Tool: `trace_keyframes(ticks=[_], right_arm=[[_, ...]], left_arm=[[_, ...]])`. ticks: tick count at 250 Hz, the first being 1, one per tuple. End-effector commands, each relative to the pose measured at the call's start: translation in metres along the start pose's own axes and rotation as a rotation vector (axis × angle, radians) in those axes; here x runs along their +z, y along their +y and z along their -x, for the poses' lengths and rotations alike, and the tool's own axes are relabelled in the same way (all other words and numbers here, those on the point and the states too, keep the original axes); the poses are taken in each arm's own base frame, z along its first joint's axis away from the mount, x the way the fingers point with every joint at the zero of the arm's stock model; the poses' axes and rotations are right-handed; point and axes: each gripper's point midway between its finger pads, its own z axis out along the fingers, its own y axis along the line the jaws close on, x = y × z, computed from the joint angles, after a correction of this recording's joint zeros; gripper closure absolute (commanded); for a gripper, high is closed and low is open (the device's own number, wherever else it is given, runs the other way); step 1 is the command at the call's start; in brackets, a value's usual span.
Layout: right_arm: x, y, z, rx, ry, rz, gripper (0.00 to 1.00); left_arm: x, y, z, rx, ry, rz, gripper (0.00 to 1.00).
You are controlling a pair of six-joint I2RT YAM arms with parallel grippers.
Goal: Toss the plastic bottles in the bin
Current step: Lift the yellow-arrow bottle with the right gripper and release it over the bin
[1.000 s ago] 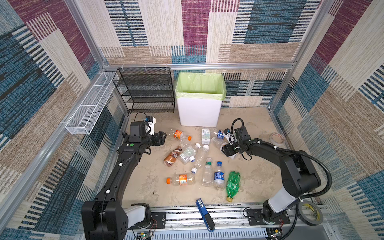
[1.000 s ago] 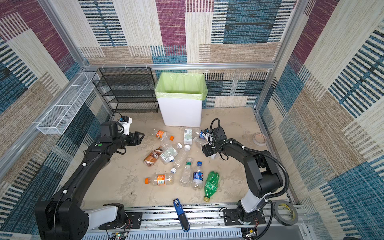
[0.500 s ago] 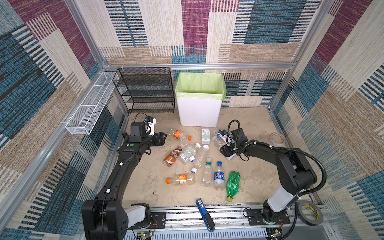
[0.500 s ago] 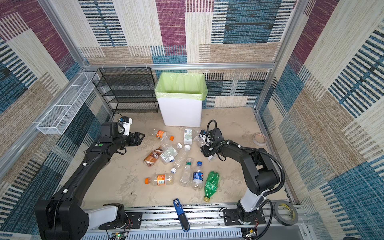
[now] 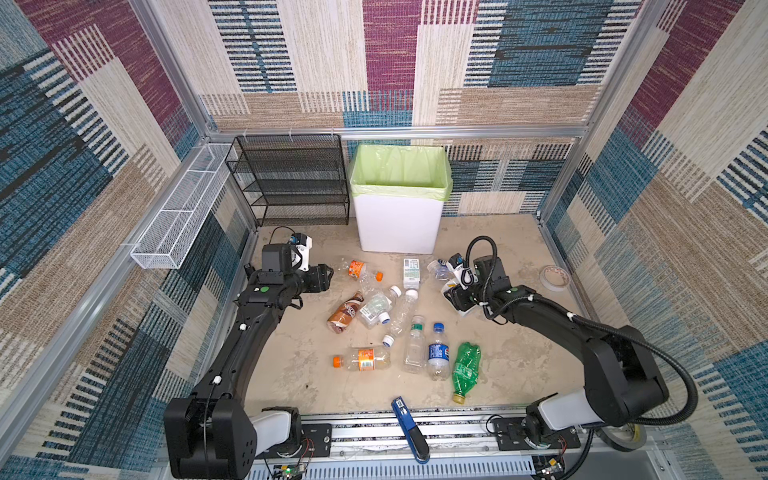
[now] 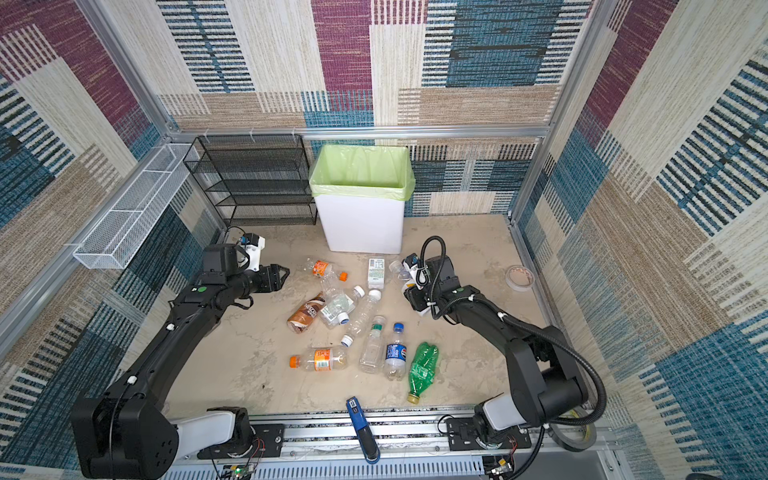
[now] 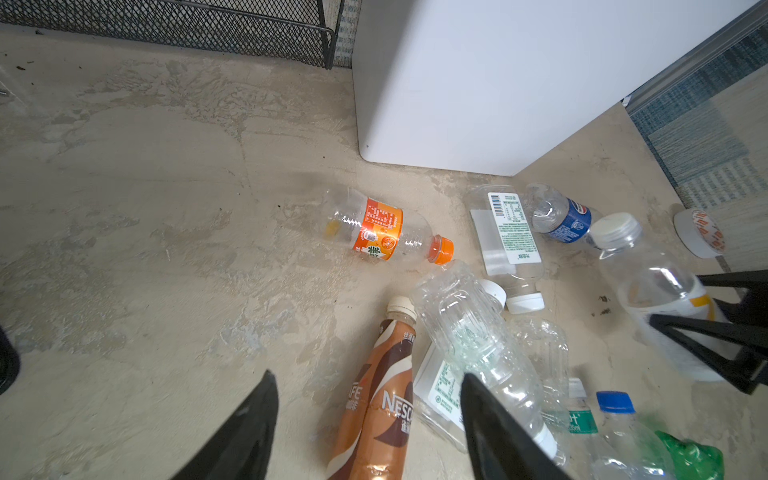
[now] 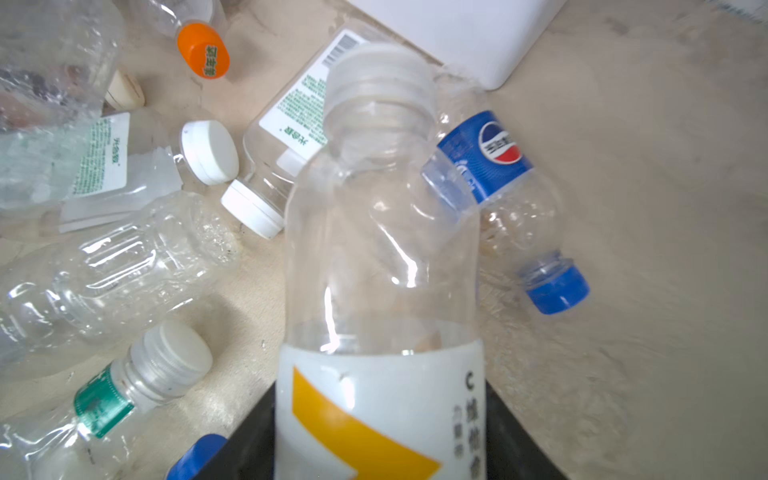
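A: Which gripper is holding something?
B: The right gripper (image 8: 380,449) is pinching the yellow-label bottle (image 8: 380,257) by its base, with the cap pointing toward the bin (image 5: 399,224) close ahead. The left gripper (image 7: 368,378) is hanging spread over the brown bottle (image 7: 382,415) on the floor (image 7: 145,208).

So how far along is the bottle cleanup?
No bottle shows inside the tall white bin with the green liner, though its bottom is hidden. The right gripper is clamped on a clear plastic bottle with a white label; the left gripper is open, empty. The rest, like the crushed green bottle, lie on the floor.
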Motion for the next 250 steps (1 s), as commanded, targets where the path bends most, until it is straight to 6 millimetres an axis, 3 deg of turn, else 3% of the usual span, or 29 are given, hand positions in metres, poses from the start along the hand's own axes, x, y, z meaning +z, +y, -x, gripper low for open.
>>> trace_keyframes(ticks=[1, 21, 44, 90, 129, 151, 158, 177, 211, 212, 213, 216, 225, 237, 250], right_arm=[[-0.032, -0.017, 0.049, 0.048, -0.236, -0.102, 0.44], [-0.068, -0.024, 0.078, 0.072, -0.429, -0.154, 0.44], [-0.125, -0.028, 0.107, 0.085, -0.695, -0.206, 0.44], [-0.233, -0.025, 0.142, 0.055, -1.142, -0.282, 0.42], [-0.306, -0.015, 0.162, -0.021, -1.389, -0.316, 0.41], [-0.326, -0.007, 0.186, -0.076, -1.459, -0.292, 0.41], [-0.328, -0.006, 0.199, -0.084, -1.467, -0.276, 0.41], [-0.309, -0.005, 0.243, -0.105, -1.427, -0.214, 0.4], [-0.217, -0.012, 0.35, -0.1, -1.166, -0.055, 0.4], [-0.224, -0.012, 0.358, -0.104, -1.179, -0.054, 0.4], [-0.21, -0.013, 0.356, -0.102, -1.143, -0.049, 0.4], [-0.195, -0.015, 0.361, -0.099, -1.095, -0.042, 0.39], [-0.174, -0.02, 0.384, -0.084, -1.019, -0.026, 0.36], [-0.151, -0.022, 0.402, -0.082, -0.943, 0.001, 0.27], [-0.139, -0.028, 0.414, -0.059, -0.902, -0.002, 0.25]], left_arm=[[0.001, -0.007, 0.001, 0.002, -0.012, -0.045, 0.29], [-0.002, -0.013, 0.002, 0.008, -0.031, -0.071, 0.29], [-0.008, -0.018, 0.002, 0.025, -0.058, -0.078, 0.29], [-0.023, -0.034, 0.003, 0.004, -0.151, -0.103, 0.28], [-0.031, -0.049, -0.004, -0.022, -0.192, -0.111, 0.28], [-0.032, -0.056, -0.011, -0.021, -0.197, -0.104, 0.28], [-0.032, -0.058, -0.013, -0.024, -0.197, -0.105, 0.28], [-0.03, -0.064, -0.02, -0.038, -0.186, -0.112, 0.28], [-0.025, -0.067, -0.029, -0.068, -0.171, -0.111, 0.28], [-0.025, -0.067, -0.029, -0.068, -0.17, -0.111, 0.28], [-0.024, -0.067, -0.029, -0.069, -0.169, -0.111, 0.28], [-0.024, -0.067, -0.029, -0.071, -0.17, -0.112, 0.28], [-0.024, -0.068, -0.031, -0.076, -0.163, -0.107, 0.28], [-0.023, -0.069, -0.033, -0.079, -0.153, -0.109, 0.28], [-0.024, -0.07, -0.035, -0.076, -0.147, -0.111, 0.28]])
